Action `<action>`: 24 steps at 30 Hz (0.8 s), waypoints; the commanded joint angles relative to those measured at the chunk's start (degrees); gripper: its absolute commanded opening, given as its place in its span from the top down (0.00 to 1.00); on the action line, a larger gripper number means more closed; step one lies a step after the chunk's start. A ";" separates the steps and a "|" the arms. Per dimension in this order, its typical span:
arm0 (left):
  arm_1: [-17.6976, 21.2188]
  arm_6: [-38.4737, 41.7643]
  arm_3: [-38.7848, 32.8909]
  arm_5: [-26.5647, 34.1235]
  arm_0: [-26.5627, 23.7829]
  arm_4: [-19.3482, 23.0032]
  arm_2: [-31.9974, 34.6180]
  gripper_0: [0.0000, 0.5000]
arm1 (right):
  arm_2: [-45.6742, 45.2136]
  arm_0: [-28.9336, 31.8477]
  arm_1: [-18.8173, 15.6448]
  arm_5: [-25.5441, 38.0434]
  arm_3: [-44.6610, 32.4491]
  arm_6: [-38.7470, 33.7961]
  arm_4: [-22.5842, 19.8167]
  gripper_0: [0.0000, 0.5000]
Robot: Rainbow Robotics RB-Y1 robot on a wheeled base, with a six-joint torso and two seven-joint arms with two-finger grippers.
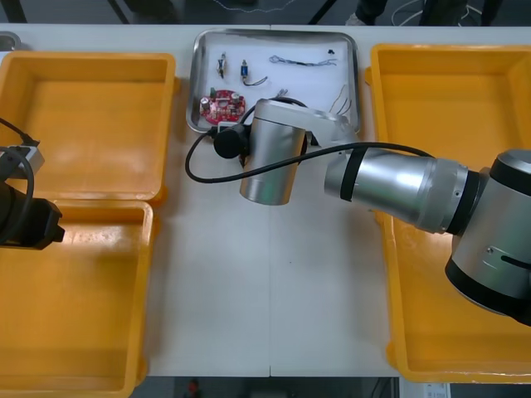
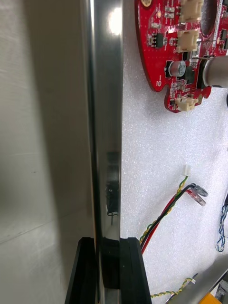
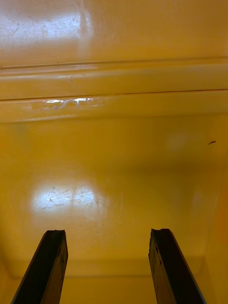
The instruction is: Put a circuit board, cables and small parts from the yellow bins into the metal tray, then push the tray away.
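The metal tray, white inside, lies at the table's far middle. In it are a round red circuit board, two small metal parts, a blue and white cable and a red and yellow cable. My right arm's wrist reaches over the tray's near edge and hides the fingers. In the right wrist view my right gripper is shut on the tray's shiny rim, one finger on each side. The circuit board and the red and yellow cable lie just inside. My left gripper hangs open over a yellow bin floor.
Two yellow bins stand on the left and two on the right. The left arm rests between the left bins. Bare table stretches from the tray to the near edge.
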 commanded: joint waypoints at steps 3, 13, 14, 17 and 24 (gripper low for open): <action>2.25 -0.37 -0.76 0.35 0.71 0.36 1.73 0.00 | -4.26 -3.32 3.00 -1.75 2.72 1.20 1.06 1.00; 2.25 -0.37 -0.76 0.35 0.71 0.36 1.73 0.00 | -4.26 -3.32 2.91 -5.79 5.01 1.11 1.76 1.00; 2.25 -0.37 -0.76 0.35 0.71 0.36 1.73 0.00 | -4.35 -3.32 2.91 -5.70 5.01 1.11 1.76 1.00; 2.25 -0.37 -0.76 0.35 0.71 0.36 1.73 0.00 | -4.26 -3.32 2.91 -5.70 5.01 1.20 1.85 0.41; 2.25 -0.37 -0.76 0.35 0.71 0.36 1.73 0.00 | -5.76 -3.32 2.91 -1.75 2.99 1.20 1.85 0.00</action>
